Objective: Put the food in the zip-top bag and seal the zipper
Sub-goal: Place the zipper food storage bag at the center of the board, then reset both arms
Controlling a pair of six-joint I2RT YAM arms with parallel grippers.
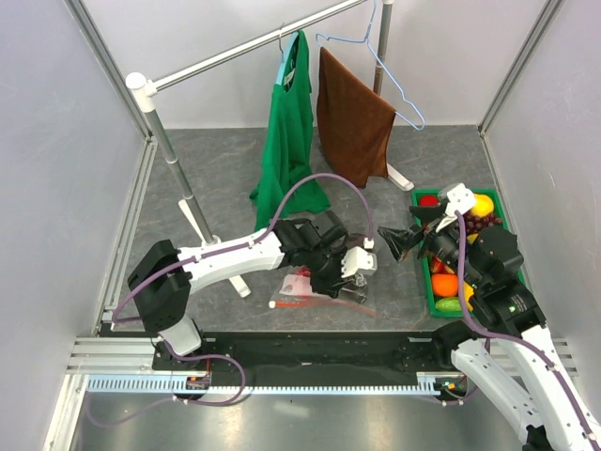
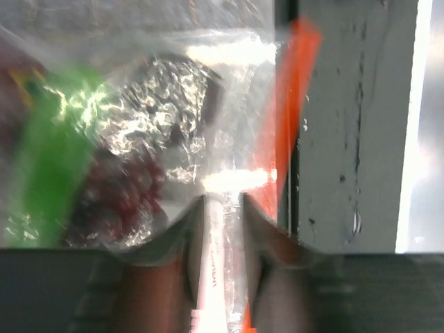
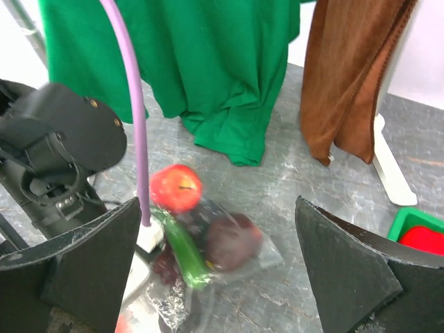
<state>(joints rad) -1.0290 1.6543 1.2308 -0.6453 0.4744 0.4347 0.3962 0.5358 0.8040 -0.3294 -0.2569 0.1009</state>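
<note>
Below the left end effector's (image 2: 222, 208) parted tips lies the zip-top bag (image 2: 232, 132), not pinched; right end effector (image 3: 216, 205) spread.

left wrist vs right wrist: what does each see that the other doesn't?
Left wrist only: the left end effector's parted tips over the zip-top bag plastic, and a clear close look at the orange-red zipper.
Right wrist only: the red apple, green garment, brown cloth, a corner of the green tray, and the left arm from outside.
Both: the bag with a green piece and dark red fruit inside.
</note>
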